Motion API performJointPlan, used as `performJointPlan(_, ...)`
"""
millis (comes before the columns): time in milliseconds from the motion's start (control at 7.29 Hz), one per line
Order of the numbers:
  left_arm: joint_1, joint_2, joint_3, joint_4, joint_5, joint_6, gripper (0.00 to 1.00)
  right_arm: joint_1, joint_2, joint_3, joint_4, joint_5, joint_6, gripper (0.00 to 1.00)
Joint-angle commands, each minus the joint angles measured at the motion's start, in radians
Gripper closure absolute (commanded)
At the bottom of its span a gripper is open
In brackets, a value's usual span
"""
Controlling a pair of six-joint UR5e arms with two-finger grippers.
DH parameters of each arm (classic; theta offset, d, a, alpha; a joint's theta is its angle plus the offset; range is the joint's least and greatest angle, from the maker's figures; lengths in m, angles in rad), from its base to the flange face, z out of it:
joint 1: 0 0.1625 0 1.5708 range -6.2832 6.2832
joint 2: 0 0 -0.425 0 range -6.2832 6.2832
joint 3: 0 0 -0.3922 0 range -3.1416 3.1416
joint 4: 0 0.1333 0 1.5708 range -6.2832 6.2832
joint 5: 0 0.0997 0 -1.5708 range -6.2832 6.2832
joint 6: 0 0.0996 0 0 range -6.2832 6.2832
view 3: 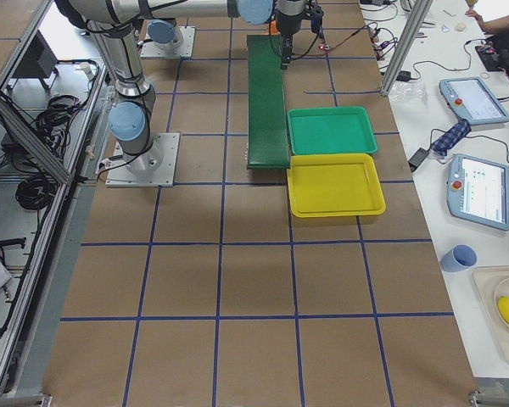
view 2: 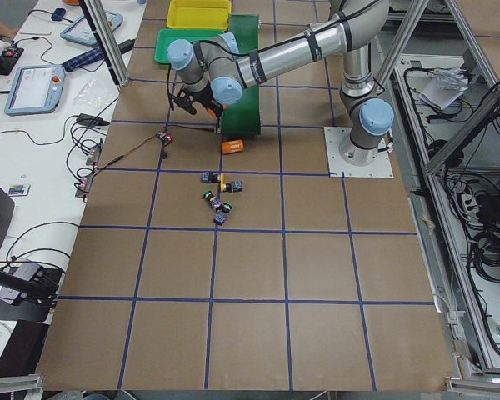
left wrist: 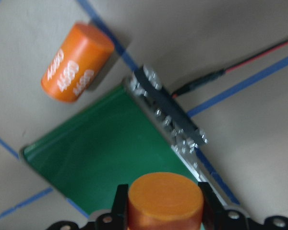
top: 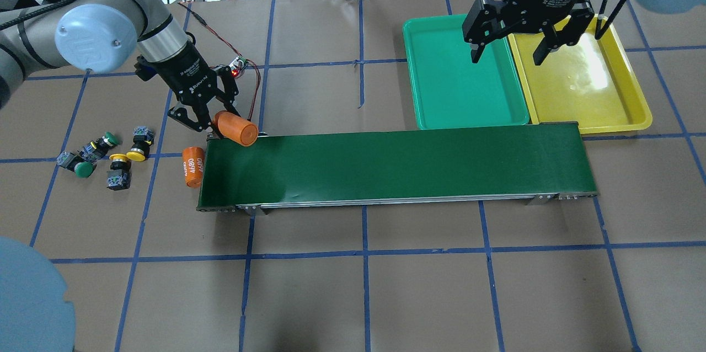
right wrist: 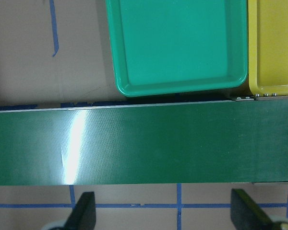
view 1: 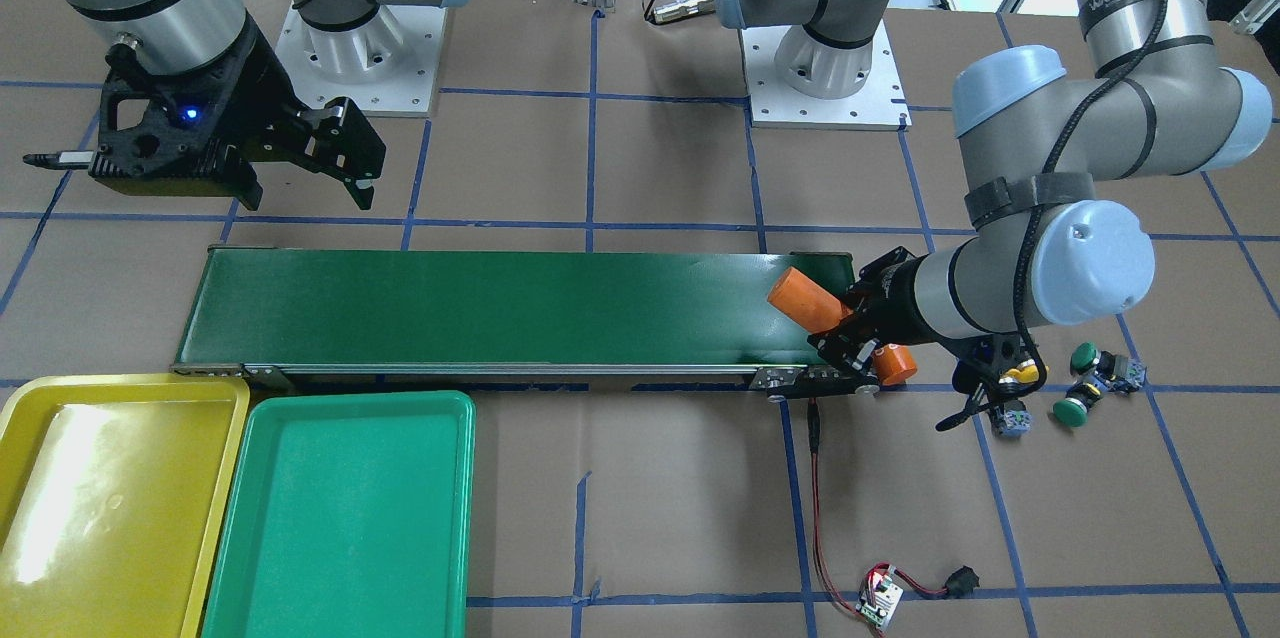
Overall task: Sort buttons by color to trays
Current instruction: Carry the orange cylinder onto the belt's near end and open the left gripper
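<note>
**Orange cylinder [top: 236, 128] clamped in left tool [left wrist: 164, 206]; buttons [top: 117, 160] unsorted**

Worktop [top: 386, 286]: brown sheet with a blue tape grid. Noted from the robot's side outward.

- Conveyor belt [top: 397, 167], dark green, runs left to right across the middle of the worktop.
- All four buttons lie in a loose cluster on the bare worktop, off the belt's left end and toward the worktop's left edge. They are tipped on their sides. The yellow-capped pair [top: 135, 155] sits on the belt side of the cluster. The green-capped pair [top: 83, 170] sits on the side toward the worktop's left edge. The cluster is well apart from both trays.
- A second cylinder [top: 193, 166], also orange and marked 4680, lies on its side on the worktop, just beside the belt's left end.
- Left tool: fingers closed on the orange cylinder, one on each side in the wrist view. The cylinder is tilted over the belt's far left corner. Cannot tell whether it touches the belt.
- A small circuit board [top: 238, 68] with a red light sits beyond the left tool. A red-and-black wire runs from it toward the belt.
- Green tray [top: 458, 87] and yellow tray [top: 595, 92] sit side by side with long edges together, just beyond the belt's far edge at its right end. The yellow tray is nearer the worktop's right edge.
- Right tool [top: 507, 57]: fingers wide apart, nothing between them. It hangs high at the tray end of the belt.
</note>
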Motion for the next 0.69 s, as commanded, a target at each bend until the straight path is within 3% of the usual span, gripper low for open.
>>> performJointPlan(0, 0.005, 0.014, -0.062, 0.007, 0.07, -0.077, 1.0, -0.002, 0.001, 0.0, 0.0, 0.0, 0.0, 0.0)
performJointPlan(137, 0.01, 0.013, -0.067, 0.021, 0.077, -0.081, 1.0, 0.0, 0.001, 0.0, 0.0, 0.0, 0.0, 0.0)
performJointPlan(275, 0.008, 0.004, -0.07, 0.031, 0.119, -0.078, 0.68, 0.0, 0.002, 0.0, -0.001, 0.0, 0.0, 0.0)
performJointPlan(412, -0.001, 0.002, -0.07, 0.038, 0.138, -0.083, 0.47, 0.0, 0.007, 0.0, -0.004, 0.0, 0.0, 0.0)
performJointPlan(549, -0.001, 0.0, -0.072, 0.032, 0.143, -0.074, 0.09, 0.0, 0.007, 0.0, -0.003, 0.0, 0.0, 0.0)
